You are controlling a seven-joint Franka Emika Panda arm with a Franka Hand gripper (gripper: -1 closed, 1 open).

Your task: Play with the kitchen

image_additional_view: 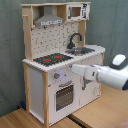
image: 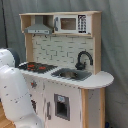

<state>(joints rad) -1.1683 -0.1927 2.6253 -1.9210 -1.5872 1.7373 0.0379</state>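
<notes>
My claw [image_additional_view: 73, 67] is at the tip of the arm reaching in from the second exterior view's right, and honestly I can't tell whether it's open or closed. It points straight at the kitchen [image_additional_view: 55, 65], just off the front panel beside the knobs [image_additional_view: 56, 76] above the oven door [image_additional_view: 64, 96], so I'd guess knobs next.
</notes>
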